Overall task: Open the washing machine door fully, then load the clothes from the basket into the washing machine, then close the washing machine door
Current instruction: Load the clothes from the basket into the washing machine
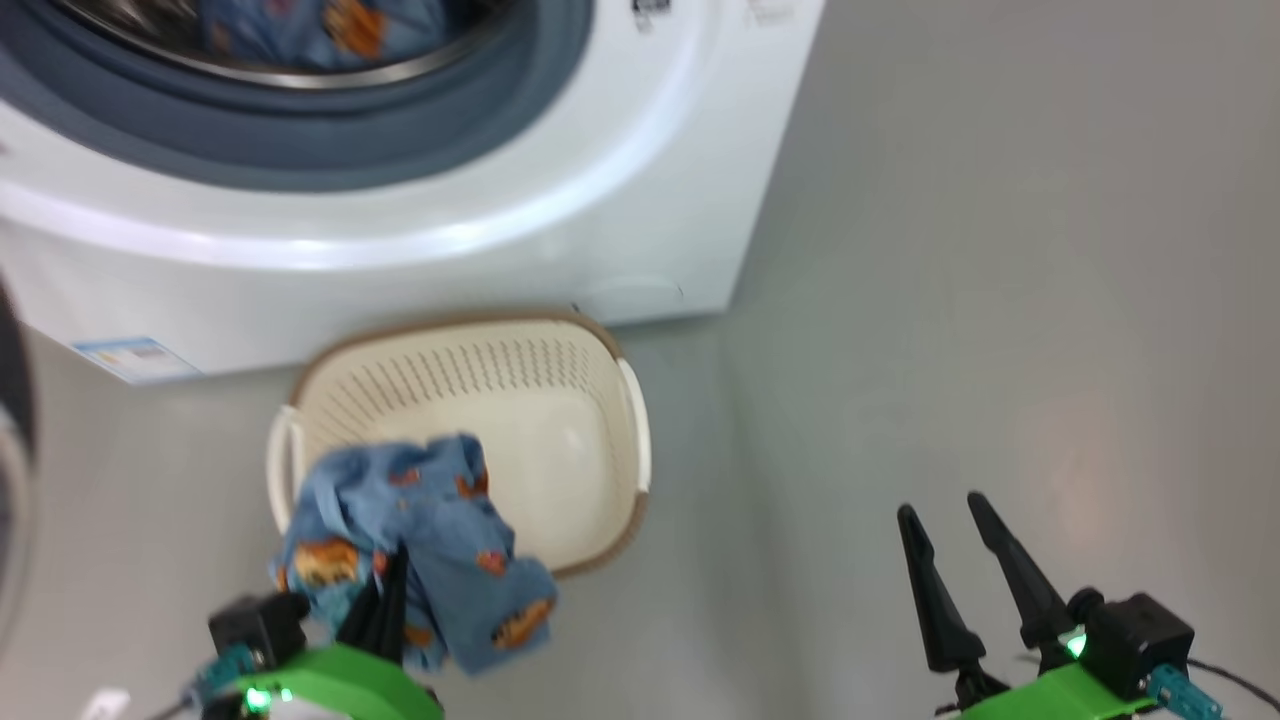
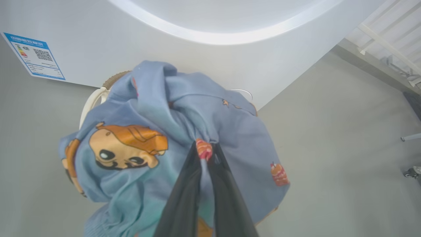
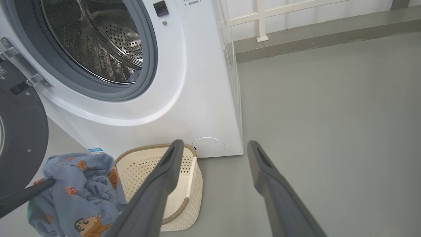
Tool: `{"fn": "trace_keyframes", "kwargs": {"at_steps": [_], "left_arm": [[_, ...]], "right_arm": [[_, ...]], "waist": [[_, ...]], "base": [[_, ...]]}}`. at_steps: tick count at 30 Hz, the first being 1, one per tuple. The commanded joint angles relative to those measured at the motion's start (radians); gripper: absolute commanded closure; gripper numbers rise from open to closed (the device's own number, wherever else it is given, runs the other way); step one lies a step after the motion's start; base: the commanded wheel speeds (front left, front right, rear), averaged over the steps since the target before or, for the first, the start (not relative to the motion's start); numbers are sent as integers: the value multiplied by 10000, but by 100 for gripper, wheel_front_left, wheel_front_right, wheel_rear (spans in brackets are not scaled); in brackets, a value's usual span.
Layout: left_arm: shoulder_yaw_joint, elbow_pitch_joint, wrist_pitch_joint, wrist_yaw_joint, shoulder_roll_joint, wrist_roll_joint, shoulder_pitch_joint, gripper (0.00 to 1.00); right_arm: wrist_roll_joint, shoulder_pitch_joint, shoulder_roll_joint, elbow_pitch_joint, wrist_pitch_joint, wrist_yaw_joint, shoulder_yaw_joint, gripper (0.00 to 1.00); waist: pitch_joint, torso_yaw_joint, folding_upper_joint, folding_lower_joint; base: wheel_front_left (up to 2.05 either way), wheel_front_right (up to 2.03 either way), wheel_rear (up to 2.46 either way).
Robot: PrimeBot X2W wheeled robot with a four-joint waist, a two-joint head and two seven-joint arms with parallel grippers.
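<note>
My left gripper [image 2: 204, 147] is shut on a bunch of the light blue printed clothes [image 2: 148, 131]. In the head view this garment [image 1: 430, 530] hangs from the gripper [image 1: 385, 590] above the near left rim of the cream basket [image 1: 560, 400], whose bare floor shows. The washing machine [image 3: 197, 82] stands just behind the basket [image 3: 144, 168]. The washing machine door [image 3: 19, 141] is swung open to the left. More blue fabric [image 1: 310, 30] lies inside the steel drum. My right gripper [image 1: 940, 505] hovers open over the floor to the right, holding nothing.
A blue label sticker [image 2: 34, 56] marks the machine's lower front. Grey floor [image 1: 1000, 300] spreads right of the machine. A low ledge with a white railing [image 3: 263, 19] runs behind it. A small wheeled stand foot [image 2: 412, 172] sits at the far right.
</note>
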Motion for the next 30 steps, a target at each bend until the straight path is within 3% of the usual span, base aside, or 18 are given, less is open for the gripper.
{"fn": "trace_keyframes", "kwargs": {"at_steps": [1, 19, 30], "left_arm": [[360, -274, -66, 67, 109, 157, 176, 100], [1285, -2364, -66, 919, -335, 2328, 2894, 100], [1728, -3488, -66, 998, -334, 3083, 3860, 100]], "right_arm": [[-160, 135, -89, -176, -48, 62, 233, 0], [-649, 1364, -89, -133, -48, 62, -269, 0], [-901, 1689, -89, -219, -48, 62, -425, 0]], "waist": [[-1450, 943, 0, 0], [-3685, 1889, 0, 0], [-4199, 2011, 0, 0]], "base": [[0, 0, 0], [0, 0, 0], [0, 0, 0]]}}
